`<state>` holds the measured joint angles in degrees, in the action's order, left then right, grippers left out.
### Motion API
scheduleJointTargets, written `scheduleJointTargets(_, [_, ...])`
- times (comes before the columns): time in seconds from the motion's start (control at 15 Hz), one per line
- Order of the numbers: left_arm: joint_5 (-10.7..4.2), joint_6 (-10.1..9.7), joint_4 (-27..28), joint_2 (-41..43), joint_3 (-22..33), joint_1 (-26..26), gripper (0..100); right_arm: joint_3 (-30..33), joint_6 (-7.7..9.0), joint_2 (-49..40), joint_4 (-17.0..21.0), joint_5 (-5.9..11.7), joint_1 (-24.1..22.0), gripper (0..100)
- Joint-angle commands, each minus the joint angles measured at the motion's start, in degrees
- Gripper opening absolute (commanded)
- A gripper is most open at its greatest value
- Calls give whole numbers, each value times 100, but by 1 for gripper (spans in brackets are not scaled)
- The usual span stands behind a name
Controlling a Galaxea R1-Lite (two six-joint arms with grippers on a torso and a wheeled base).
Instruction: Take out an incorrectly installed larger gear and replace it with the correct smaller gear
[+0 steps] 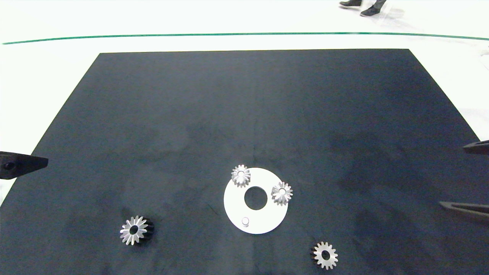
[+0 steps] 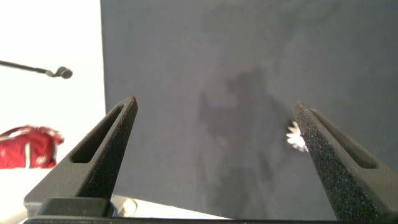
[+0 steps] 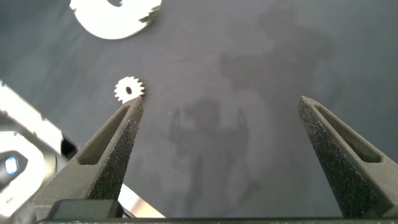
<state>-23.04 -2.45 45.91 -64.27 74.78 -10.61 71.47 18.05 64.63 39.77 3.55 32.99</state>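
Observation:
The larger gear (image 1: 134,230) lies on the black mat, front left, well off the white round plate (image 1: 235,202). Front right of the plate, the smaller gear (image 1: 325,255) lies flat on the mat; it also shows as the smaller gear (image 3: 129,90) in the right wrist view, below the plate (image 3: 106,25). The plate carries two small pointed gears (image 1: 240,175) (image 1: 282,193) and one bare peg (image 1: 245,221). My left gripper (image 1: 26,164) (image 2: 214,106) hangs open at the mat's left edge. At the right edge my right gripper (image 1: 452,175) (image 3: 219,102) is open and holds nothing.
The mat (image 1: 252,114) covers most of the table, with white floor and a green line beyond it. A person's shoes (image 1: 368,10) show at the far edge. A sliver of a silver gear (image 2: 296,135) peeks past one left finger; which gear I cannot tell.

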Motion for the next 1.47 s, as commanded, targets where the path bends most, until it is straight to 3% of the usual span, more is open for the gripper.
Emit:
scheduleJointTargets(0.07, [-16, 245, -56, 266, 195, 674, 100, 16, 67, 1051, 75, 173, 902, 100])
scheduleJointTargets(0.27, [-16, 315, -38, 538, 292, 639, 100, -195, 58, 1227, 75, 225, 1280, 100])
scheduleJointTargets(0.4, [-16, 315, -47, 573, 283, 621, 100, -274, 58, 1341, 75, 392, 1544, 100])
scheduleJointTargets(0.67, [-16, 315, -65, 582, 265, 612, 100, -362, 49, 1622, 66, 436, 1878, 100])
scheduleJointTargets(0.93, [-8, 315, -65, 582, 257, 612, 100, -362, 67, 1746, 49, 735, 2080, 100])
scheduleJointTargets(1.13, [-8, 315, -65, 582, 265, 612, 100, -353, 67, 1992, -4, 797, 2080, 100])
scheduleJointTargets(1.33, [-8, 315, -65, 626, 265, 612, 100, -353, 67, 2352, -180, 1025, 2186, 100])
scheduleJointTargets(1.47, [-8, 315, -65, 635, 292, 612, 100, -353, 67, 2484, -180, 1034, 2265, 100])
